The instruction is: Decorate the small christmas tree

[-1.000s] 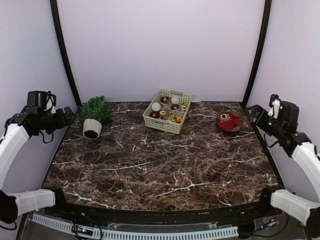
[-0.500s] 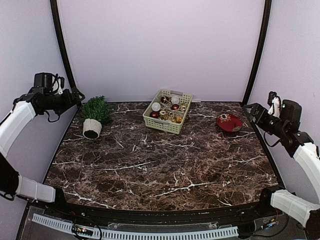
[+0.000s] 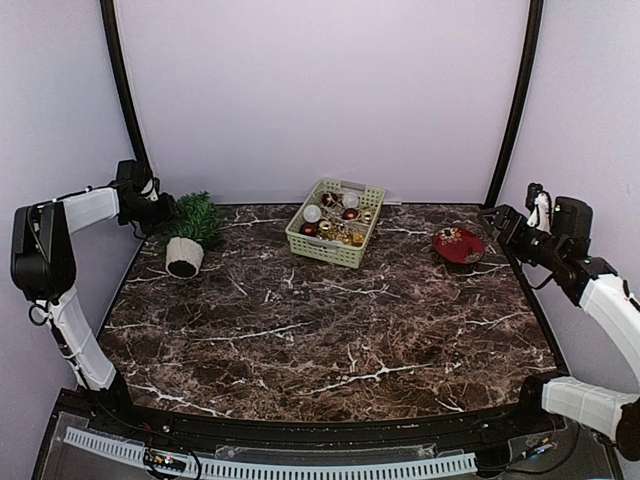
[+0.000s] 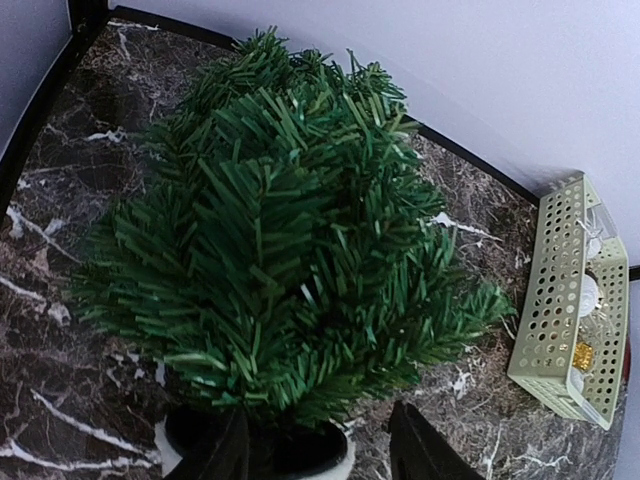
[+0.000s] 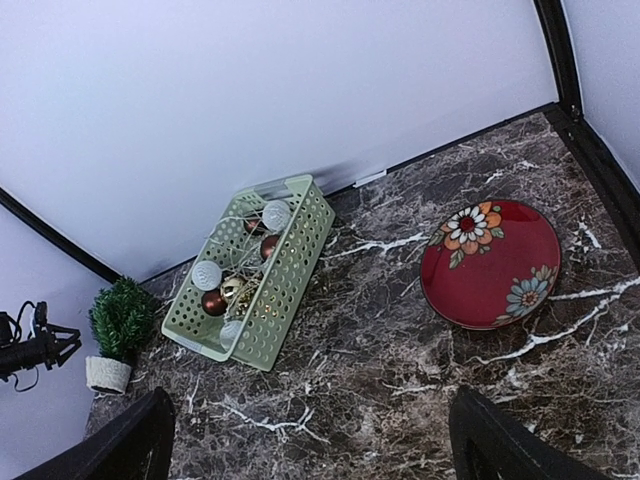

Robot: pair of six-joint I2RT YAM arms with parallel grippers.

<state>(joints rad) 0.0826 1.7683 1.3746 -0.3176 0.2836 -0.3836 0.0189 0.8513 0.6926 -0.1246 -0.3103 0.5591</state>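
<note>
The dark, white-veined marble tabletop [image 3: 320, 330] stretches back from the arm bases. On the right, the right gripper [image 3: 497, 218] hangs over the table's edge with its jaws spread wide and nothing between them. Just beside it lies a round red plate painted with flowers [image 3: 459, 245].

Far left, the small christmas tree [image 3: 190, 220] lies on its side in its round white pot [image 3: 184, 258]. The left gripper [image 3: 157, 207] sits just beside the foliage, fingers [image 4: 238, 450] part-way apart and clasping nothing. At the back, centre, sits a pale green perforated plastic basket [image 3: 333, 251] holding white, red and gold baubles [image 3: 312, 213].
</note>
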